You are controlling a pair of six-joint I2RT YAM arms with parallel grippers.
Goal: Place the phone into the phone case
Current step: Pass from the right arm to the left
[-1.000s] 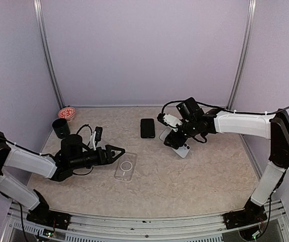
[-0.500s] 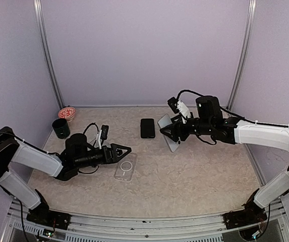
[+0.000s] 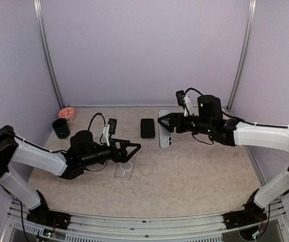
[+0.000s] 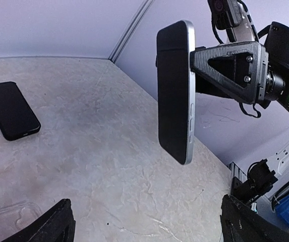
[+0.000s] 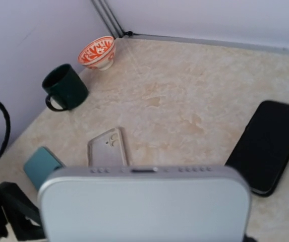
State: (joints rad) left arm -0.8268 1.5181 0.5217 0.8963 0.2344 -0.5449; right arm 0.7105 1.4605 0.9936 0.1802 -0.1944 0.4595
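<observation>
right gripper (image 3: 163,122) holds the phone (image 3: 164,136) upright in air toward the wide-open, empty left gripper (image 3: 132,151), likely for handover.

Phone (image 3: 164,132) aloft at centre, second phone (image 3: 147,128) just left, case (image 3: 124,170) nearer, mug (image 3: 61,128) and bowl (image 3: 66,113) far left.

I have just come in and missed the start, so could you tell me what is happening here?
The right hand holds a silver slab-shaped phone upright in the air over the table. The left hand hovers open by the clear plastic phone case lying flat. The phone is not yet in the case.
</observation>
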